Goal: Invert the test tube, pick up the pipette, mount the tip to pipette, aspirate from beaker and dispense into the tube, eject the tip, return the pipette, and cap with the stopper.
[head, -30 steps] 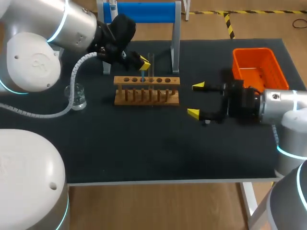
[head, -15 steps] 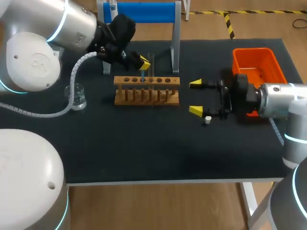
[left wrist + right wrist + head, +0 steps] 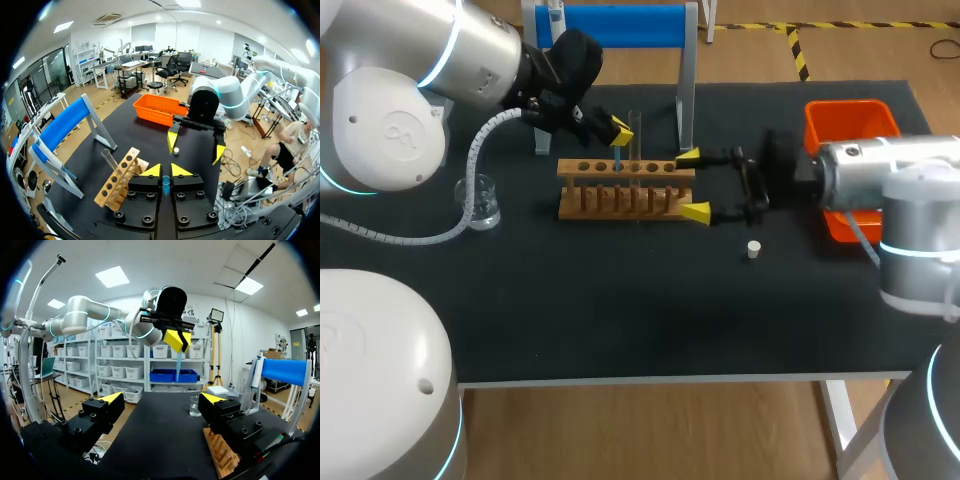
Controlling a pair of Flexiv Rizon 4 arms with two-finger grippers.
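L hand [image 3: 618, 130] hangs high above the desk. Its fingers are nearly together, pinching a thin blue tip [image 3: 617, 157] that points straight down. The tip's end hangs in the air, clear of the rack. A glass tube [image 3: 633, 135] stands upright in the rack, apart from the hand's fingers.

R hand [image 3: 692, 185] comes in from the right, wide open, w/ nothing in it. Both yellow fingers are up in the air, well higher than the rack. They don't touch it.

White stopper [image 3: 752, 249] lies on the desk [image 3: 620, 320], right of the rack, nearer than the R hand & clear of it. Orange bin [image 3: 850, 125] is far right, partly behind the R arm. Beaker [image 3: 480, 200] stands on the left, well apart from the rack. Blue stand [image 3: 615, 25] is at the far edge, beyond the L hand.
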